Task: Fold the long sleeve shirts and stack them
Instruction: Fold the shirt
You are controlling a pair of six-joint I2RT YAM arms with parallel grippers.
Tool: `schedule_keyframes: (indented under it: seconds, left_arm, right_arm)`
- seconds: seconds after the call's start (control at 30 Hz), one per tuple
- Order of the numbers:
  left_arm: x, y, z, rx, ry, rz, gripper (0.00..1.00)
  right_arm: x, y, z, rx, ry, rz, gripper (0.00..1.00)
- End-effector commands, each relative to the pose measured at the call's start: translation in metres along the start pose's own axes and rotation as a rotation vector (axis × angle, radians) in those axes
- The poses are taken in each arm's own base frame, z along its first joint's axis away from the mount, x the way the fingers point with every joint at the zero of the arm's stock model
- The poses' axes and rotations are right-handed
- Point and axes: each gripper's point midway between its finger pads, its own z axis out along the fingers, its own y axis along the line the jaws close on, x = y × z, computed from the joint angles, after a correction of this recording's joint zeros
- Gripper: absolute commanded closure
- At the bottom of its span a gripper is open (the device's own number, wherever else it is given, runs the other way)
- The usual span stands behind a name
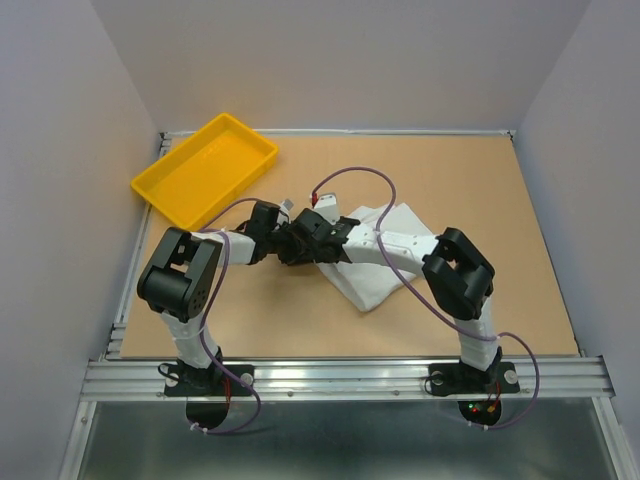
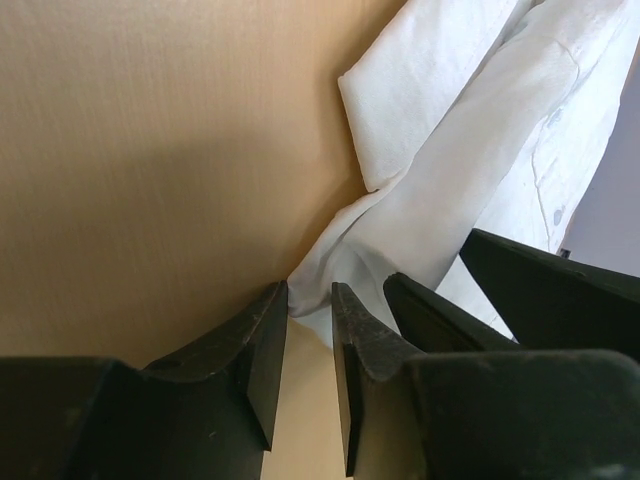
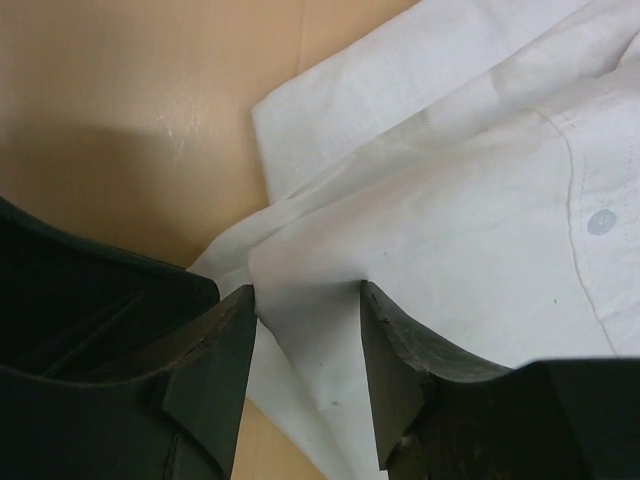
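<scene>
the tabletop (image 1: 480, 200) carries one white shirt (image 1: 375, 285). it lies in loose layers near the middle, a little to the right, well apart from the yellow tray (image 1: 210, 165) at the far left corner. the shirt looks thin, soft and light, and it probably keeps no shape: a lifted edge would hang down, and one layer could slip off the layers under it. both tools meet at its left edge. the right tool (image 3: 305, 295) stands apart with a piece of the cloth between its jaws, not yet pressed. the left tool (image 2: 308, 300) is also a little apart, with its tips at a pointed corner of the fabric and bare tabletop showing through the gap. a good hold is probably on a hem or seam, where the cloth is doubled, and away from the small button (image 3: 600, 221).
</scene>
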Motion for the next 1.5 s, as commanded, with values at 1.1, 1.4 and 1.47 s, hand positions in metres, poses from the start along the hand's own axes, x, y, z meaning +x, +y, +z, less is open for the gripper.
schedule_keyframes:
  seconds: [1.1, 1.4, 1.47]
  left_arm:
    - [0.016, 0.021, 0.009, -0.070, 0.053, -0.017, 0.85]
    - [0.013, 0.023, 0.010, -0.082, 0.047, -0.010, 0.95]
    - [0.012, 0.023, 0.009, -0.088, 0.043, -0.006, 0.96]
  right_arm:
    - [-0.021, 0.013, 0.000, -0.016, -0.057, 0.042, 0.99]
    - [-0.023, 0.016, -0.020, -0.132, -0.062, -0.056, 0.99]
    - [-0.022, 0.017, -0.022, -0.150, -0.060, -0.077, 0.99]
